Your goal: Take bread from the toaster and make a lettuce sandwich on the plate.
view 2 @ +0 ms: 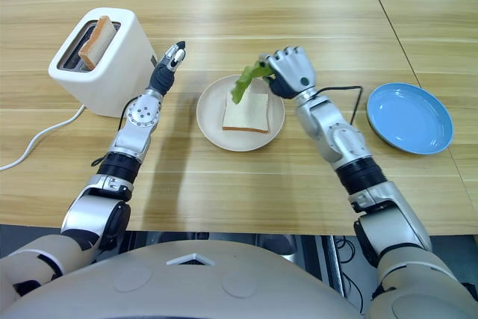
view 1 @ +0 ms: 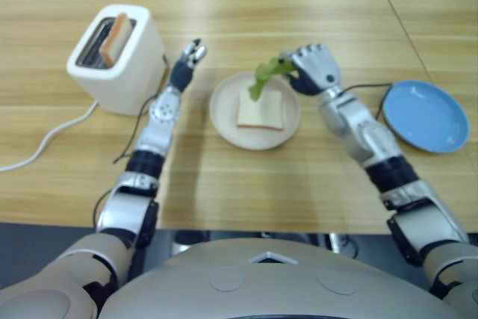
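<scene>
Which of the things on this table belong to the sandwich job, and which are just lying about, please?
Belongs to the job: toaster; bread in the toaster; beige plate; bread on the plate; lettuce, held over that bread by the right hand; left hand, open beside the toaster.

Just lying about: blue plate, off to the right; white cord, trailing from the toaster.

The left forearm [view 2: 134, 128] and right forearm [view 2: 332, 140] are silver-grey metal segments broken by black bands at the joints, widening into cream shells [view 2: 418, 282] higher up. A round cap [view 2: 137, 113] with small dark dots sits on the left forearm. Thin black cables [view 2: 340, 90] trail from the wrists. The left robot hand [view 2: 170, 58] is dark and slim. The right robot hand [view 2: 293, 69] has a silver, ridged back.
</scene>
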Controlling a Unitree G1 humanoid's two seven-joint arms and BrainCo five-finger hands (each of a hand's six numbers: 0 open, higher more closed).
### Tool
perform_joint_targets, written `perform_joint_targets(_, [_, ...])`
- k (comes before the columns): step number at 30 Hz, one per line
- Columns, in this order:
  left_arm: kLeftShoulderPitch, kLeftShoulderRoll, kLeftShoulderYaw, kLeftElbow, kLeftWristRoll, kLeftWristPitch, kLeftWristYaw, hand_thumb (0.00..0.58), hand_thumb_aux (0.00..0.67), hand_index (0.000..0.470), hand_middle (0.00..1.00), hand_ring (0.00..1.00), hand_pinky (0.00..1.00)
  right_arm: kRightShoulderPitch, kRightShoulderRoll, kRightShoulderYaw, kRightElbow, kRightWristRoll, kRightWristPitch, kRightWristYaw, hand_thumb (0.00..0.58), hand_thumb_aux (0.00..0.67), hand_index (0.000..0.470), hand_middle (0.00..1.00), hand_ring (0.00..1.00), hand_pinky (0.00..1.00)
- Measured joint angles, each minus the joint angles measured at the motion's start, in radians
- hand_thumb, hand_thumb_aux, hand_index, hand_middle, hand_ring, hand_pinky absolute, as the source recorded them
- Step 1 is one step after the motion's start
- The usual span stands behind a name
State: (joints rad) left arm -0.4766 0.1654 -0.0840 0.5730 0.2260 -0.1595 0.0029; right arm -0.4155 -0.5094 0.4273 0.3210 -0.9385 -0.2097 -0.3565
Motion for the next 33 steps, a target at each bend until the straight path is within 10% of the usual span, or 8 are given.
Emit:
perform_joint_targets(8, [-0.012,-0.001,-0.007,0.044,0.010,-0.013,0.010,0.000,0.000,0.000,0.00,0.00,0.00,-0.004,0.027,0.088,0.209,-0.031,-0.053,-0.030,0.580,0.670,0.460,0.97,0.97,0.97])
perform_joint_targets(10, [-0.012,-0.002,-0.017,0.047,0.013,-0.014,0.011,0.000,0.000,0.000,0.00,0.00,0.00,0.017,0.018,0.094,0.211,-0.037,-0.056,-0.031,0.573,0.599,0.411,0.00,0.00,0.00])
perform_joint_targets(11, [-0.012,-0.002,-0.020,0.051,0.014,-0.014,0.011,0.000,0.000,0.000,0.00,0.00,0.00,0.024,0.010,0.096,0.209,-0.041,-0.057,-0.031,0.539,0.491,0.337,0.00,0.00,0.00])
perform_joint_targets(24, [-0.019,0.001,-0.037,0.053,0.028,-0.016,0.017,0.000,0.000,0.000,0.00,0.00,0.00,0.202,-0.159,-0.017,-0.195,-0.029,-0.016,0.078,0.307,0.210,0.144,0.00,0.00,0.00])
perform_joint_targets(25, [-0.019,0.004,-0.037,0.052,0.029,-0.015,0.018,0.000,0.000,0.000,0.00,0.00,0.00,0.230,-0.181,-0.035,-0.240,-0.029,-0.015,0.104,0.248,0.163,0.112,0.00,0.00,0.00])
perform_joint_targets(26, [-0.019,0.005,-0.037,0.051,0.030,-0.015,0.018,0.000,0.000,0.000,0.00,0.00,0.00,0.240,-0.191,-0.040,-0.259,-0.029,-0.013,0.114,0.027,0.016,0.011,0.00,0.00,0.00])
perform_joint_targets(27, [-0.017,0.006,-0.038,0.043,0.033,-0.015,0.019,0.000,0.000,0.000,0.00,0.00,0.00,0.258,-0.209,-0.051,-0.285,-0.028,-0.011,0.131,0.000,0.000,0.000,0.00,0.00,0.00])
perform_joint_targets(33, [0.090,0.067,-0.021,-0.305,0.100,0.000,0.059,0.000,0.000,0.000,0.00,0.00,0.00,0.469,-0.431,-0.278,-0.485,0.093,-0.051,0.263,0.000,0.000,0.000,0.00,0.00,0.00])
